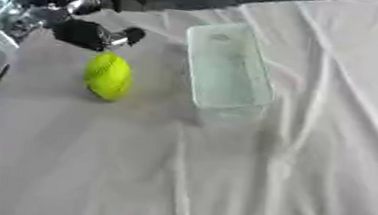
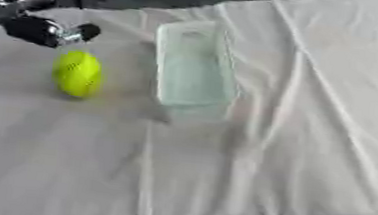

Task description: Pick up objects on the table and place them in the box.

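A yellow-green ball (image 1: 108, 76) lies on the white cloth (image 1: 312, 142) that covers the table, just to the left of a clear plastic box (image 1: 227, 73), which looks empty. The box stands apart from the ball, its long side running away from the robot. The ball appears slightly elongated in these views, its longer dimension also pointing away from the robot, though blur may account for that.

The left hand (image 1: 90, 34) comes in from the upper left and hangs just beyond the ball, on its far side and a little to the left, not touching it. The hand shows as a dark mass with a silver part, and whether its fingers are spread or curled cannot be told; it seems to hold nothing. The right hand is not in either view.

The left hand is therefore the nearer one, and the likely next move is to bring it towards the robot and down over the ball, then carry the ball rightward to the box
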